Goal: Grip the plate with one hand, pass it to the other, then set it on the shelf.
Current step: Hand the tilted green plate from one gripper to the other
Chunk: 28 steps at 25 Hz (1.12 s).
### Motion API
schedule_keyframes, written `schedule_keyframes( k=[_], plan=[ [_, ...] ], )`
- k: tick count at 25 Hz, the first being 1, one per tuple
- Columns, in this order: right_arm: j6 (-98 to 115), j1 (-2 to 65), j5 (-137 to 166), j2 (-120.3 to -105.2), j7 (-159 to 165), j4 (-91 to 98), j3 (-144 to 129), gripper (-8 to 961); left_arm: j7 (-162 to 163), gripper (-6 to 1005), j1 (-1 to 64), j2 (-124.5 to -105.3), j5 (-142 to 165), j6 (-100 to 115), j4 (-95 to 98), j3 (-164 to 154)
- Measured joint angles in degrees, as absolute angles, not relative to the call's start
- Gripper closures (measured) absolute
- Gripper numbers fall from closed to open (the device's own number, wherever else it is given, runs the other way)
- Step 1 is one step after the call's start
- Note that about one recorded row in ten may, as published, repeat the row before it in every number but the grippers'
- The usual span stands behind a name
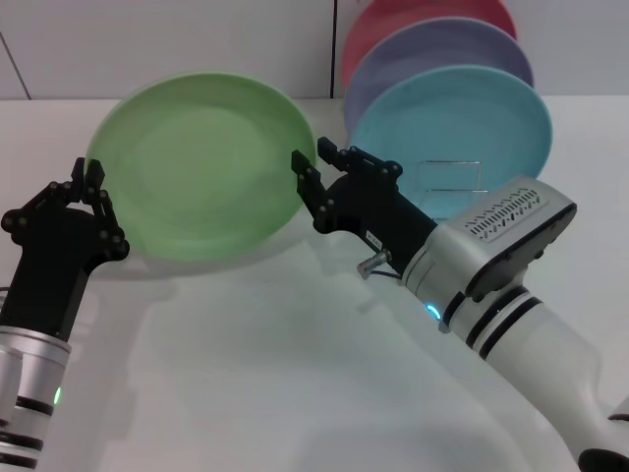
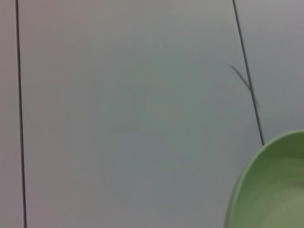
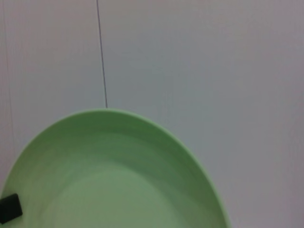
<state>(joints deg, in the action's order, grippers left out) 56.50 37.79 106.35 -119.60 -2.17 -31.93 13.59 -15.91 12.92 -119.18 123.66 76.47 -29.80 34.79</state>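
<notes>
Your left gripper (image 1: 90,187) pinched the left rim of the light green plate (image 1: 201,162), which was tilted up above the white table (image 1: 295,374). Your right gripper (image 1: 313,169) was at the plate's right rim; I cannot tell if it was gripping. The wire rack (image 1: 452,177) stood further right, holding turquoise (image 1: 462,123), lavender (image 1: 432,54) and red plates (image 1: 413,15).

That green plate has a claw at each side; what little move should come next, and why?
Probably the right gripper should close on the rim. Both it and the left gripper sit at opposite rims of the green plate, held tilted above the table. The wire rack stands on the right gripper's side, so that arm looks best placed to carry it there.
</notes>
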Motion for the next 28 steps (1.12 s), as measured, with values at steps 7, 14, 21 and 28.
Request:
schedule_keyframes(
  k=[7, 14, 21, 28],
  plan=[
    [56.06, 37.80, 106.35, -119.70, -1.94, -31.99, 13.63, 679, -15.91, 962, 12.96, -119.18, 123.66, 76.54, -29.80, 34.80],
    [56.06, 37.87, 106.35, -119.70, -1.94, -31.94, 13.63, 721, -15.91, 962, 13.04, -119.18, 123.66, 76.93, -29.86, 34.80],
    [56.04, 37.88, 106.34, -119.70, -1.93, -31.90, 13.69, 740, -15.91, 963, 13.02, -119.18, 123.66, 77.37, -29.88, 34.77],
    [55.03, 38.21, 106.35, -119.71, -1.89, -31.94, 13.93, 772, -15.91, 963, 13.01, -119.17, 123.66, 77.43, -29.84, 34.72]
  ],
)
